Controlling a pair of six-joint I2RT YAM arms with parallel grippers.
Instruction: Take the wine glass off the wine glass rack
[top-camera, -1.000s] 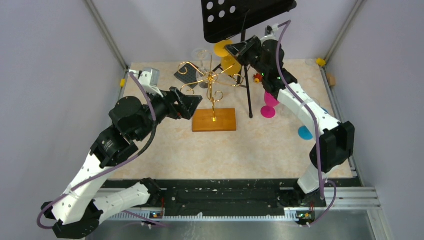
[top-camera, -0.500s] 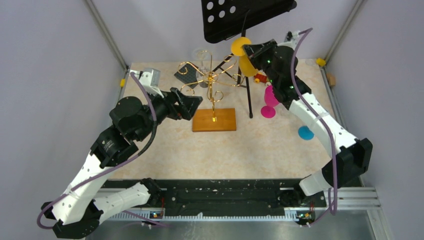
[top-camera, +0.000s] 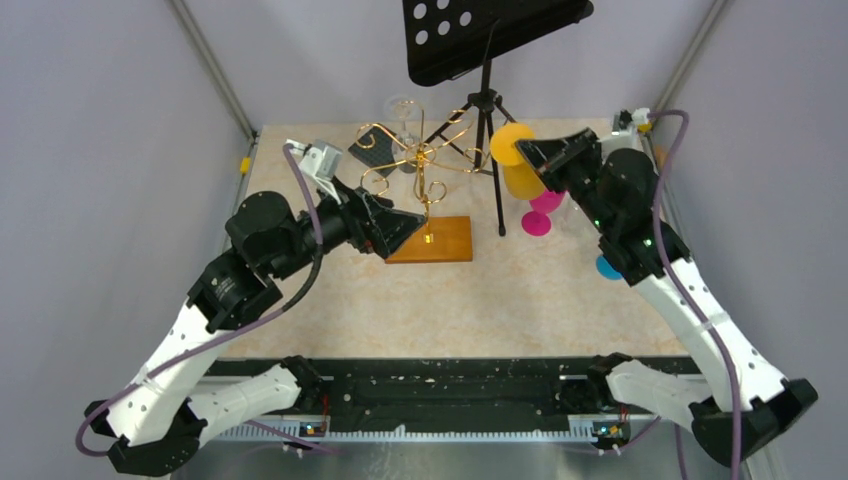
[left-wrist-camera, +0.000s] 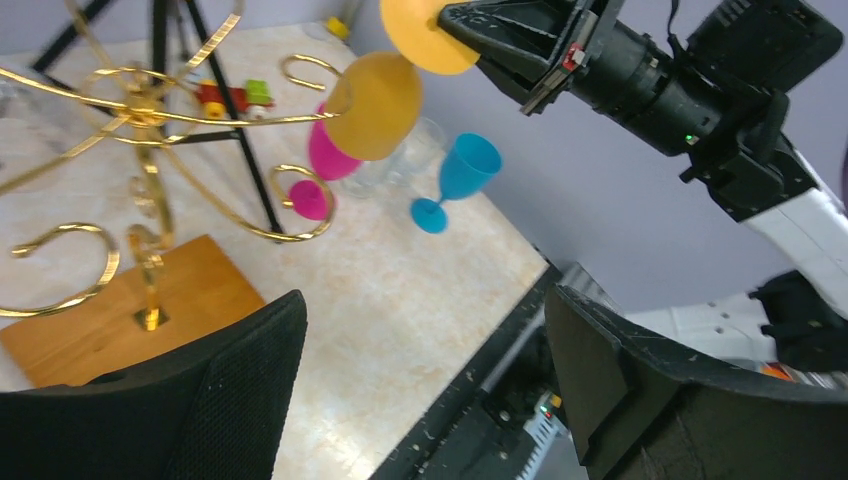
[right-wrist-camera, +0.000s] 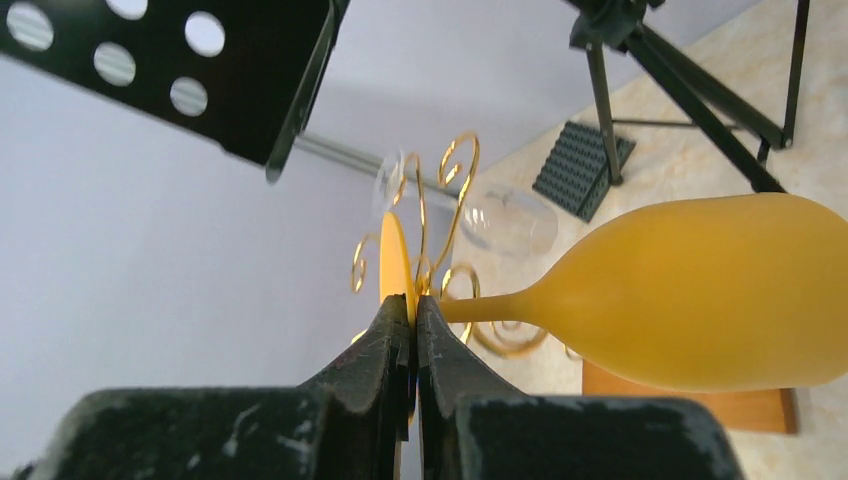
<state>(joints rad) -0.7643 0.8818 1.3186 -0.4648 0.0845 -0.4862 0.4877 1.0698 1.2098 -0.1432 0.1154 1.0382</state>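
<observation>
Gold wire of the wine glass rack (top-camera: 428, 190) blurred into thin curls from above, and your left fingers (left-wrist-camera: 240, 380) covered one corner of its flat orange-brown wooden base; those fingers stood wide apart, holding nothing. Your right fingers (right-wrist-camera: 385, 348) were pressed together on the thin disc foot of the matte yellow wine glass (right-wrist-camera: 700, 295), which hung tilted in the air right of the rack, clear of its arms. A clear glass (top-camera: 402, 108) behind the rack was barely visible
</observation>
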